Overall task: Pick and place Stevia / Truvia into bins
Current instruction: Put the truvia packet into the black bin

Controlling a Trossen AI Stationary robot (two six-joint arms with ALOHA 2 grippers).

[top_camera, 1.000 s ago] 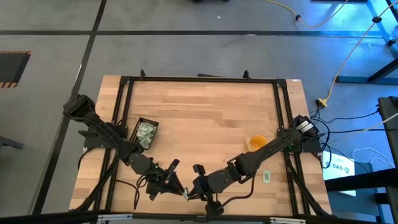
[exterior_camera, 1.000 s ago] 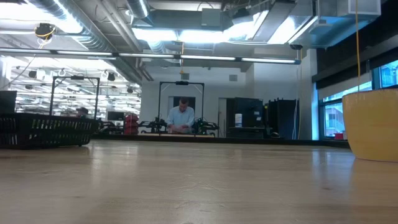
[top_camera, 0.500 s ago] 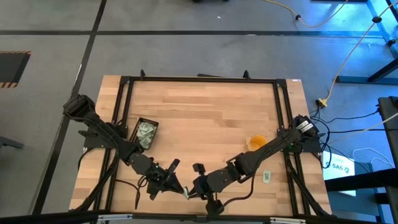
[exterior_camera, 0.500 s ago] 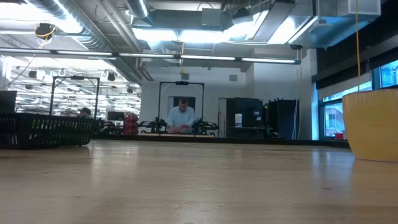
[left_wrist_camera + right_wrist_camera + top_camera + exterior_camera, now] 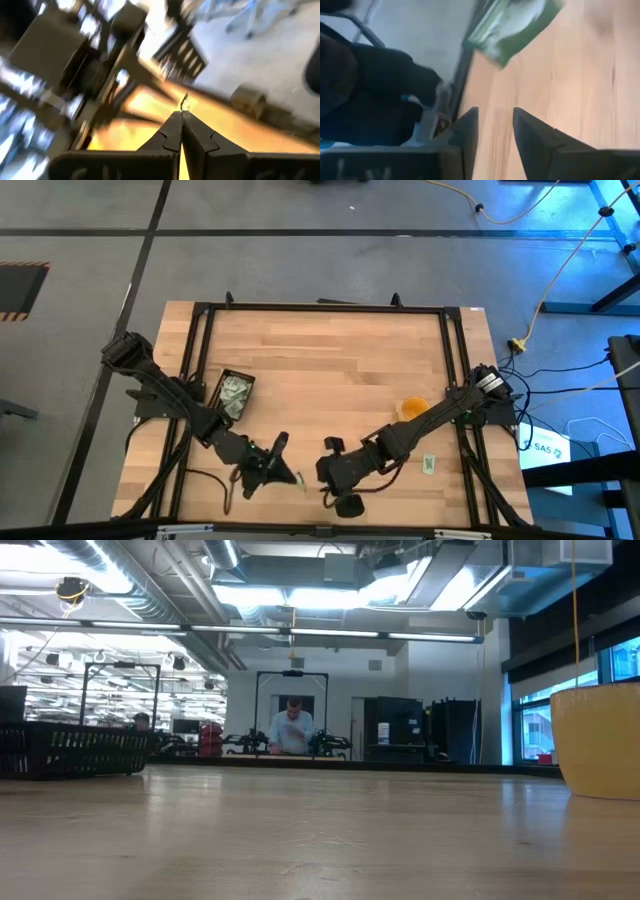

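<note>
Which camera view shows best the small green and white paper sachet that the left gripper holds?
The right wrist view: the green and white paper sachet shows large there, printed face visible. The high view shows it as a small pale strip at the left gripper. The left wrist view shows only its thin edge. The low view misses it.

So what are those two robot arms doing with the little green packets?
The left gripper has its fingers pinched shut on a sachet near the table's front edge. The right gripper, just beside it, has its fingers open and holds nothing. The black tray on the left already holds some sachets, and another sachet lies loose on the right.
</note>
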